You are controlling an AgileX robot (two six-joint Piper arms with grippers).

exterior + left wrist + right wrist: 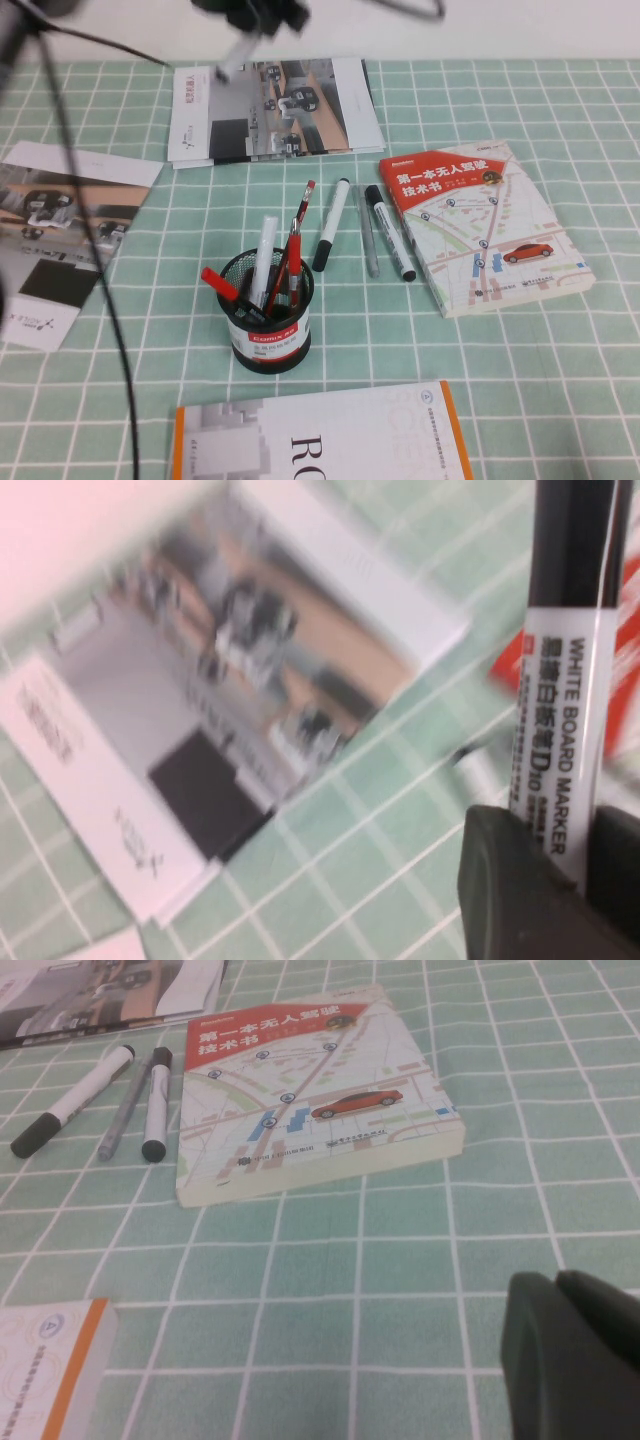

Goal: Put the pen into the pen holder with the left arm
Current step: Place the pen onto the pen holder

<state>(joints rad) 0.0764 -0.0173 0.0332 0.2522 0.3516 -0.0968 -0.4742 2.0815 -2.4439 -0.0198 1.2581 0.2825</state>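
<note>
Up at the top of the high view, left of centre, the left claw (243,30) hangs blurred above the open brochure (270,108), and its wrist view shows it closed tight on a whiteboard marker (560,720), the black-and-white barrel clamped between the dark fingers (510,880) and pointing away from them. The pen holder (266,310), a black mesh cup already bristling with red and white pens, stands low in the frame's centre on the green checked tabletop (520,350), well apart from the claw. As I judge it, the marker must travel down-frame and end upright over that cup. The right claw (575,1355) sits low over the tabletop near the road-map book (310,1090); I cannot tell how it stands.
</note>
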